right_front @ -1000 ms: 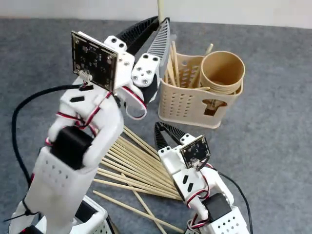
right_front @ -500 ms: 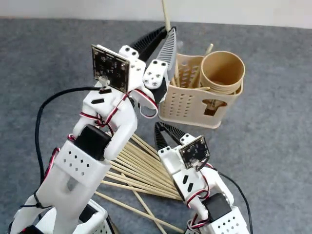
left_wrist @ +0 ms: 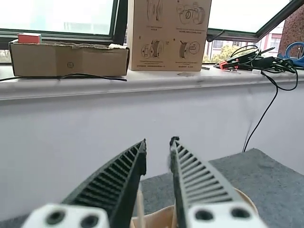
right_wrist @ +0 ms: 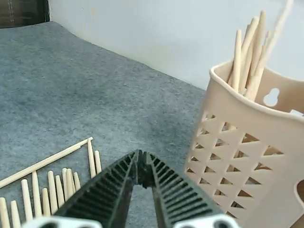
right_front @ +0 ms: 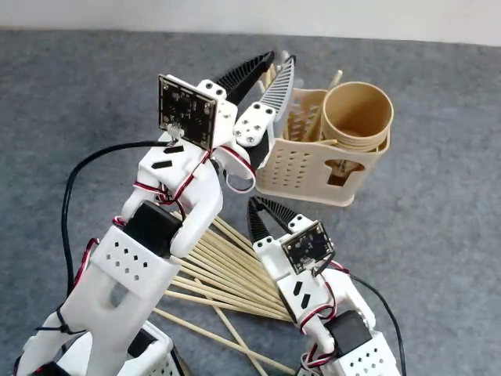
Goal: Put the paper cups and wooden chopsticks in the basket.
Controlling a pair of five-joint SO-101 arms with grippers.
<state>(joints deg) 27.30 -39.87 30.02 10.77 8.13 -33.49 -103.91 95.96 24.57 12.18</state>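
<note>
A beige slotted basket (right_front: 313, 168) stands at the back of the grey table. Stacked paper cups (right_front: 360, 110) sit in its right compartment and several wooden chopsticks (right_front: 301, 117) stand in its left one. My left gripper (right_front: 280, 59) hangs open over that left compartment; between its fingers (left_wrist: 158, 141), low down, shows the top of a chopstick (left_wrist: 140, 209) above the basket rim (left_wrist: 156, 219). My right gripper (right_front: 253, 202) is shut and empty, low in front of the basket (right_wrist: 237, 156). Several loose chopsticks (right_front: 227, 266) lie fanned on the table beside it (right_wrist: 47, 190).
A black cable (right_front: 70, 196) loops over the table to the left of the left arm. A white wall (right_front: 391, 16) runs along the table's far edge just behind the basket. Open grey surface lies to the basket's right.
The left arm carried an upright chopstick rightward over the basket; the stick no longer pokes above the gripper and has dropped between the opened fingers. The right arm stayed still.
</note>
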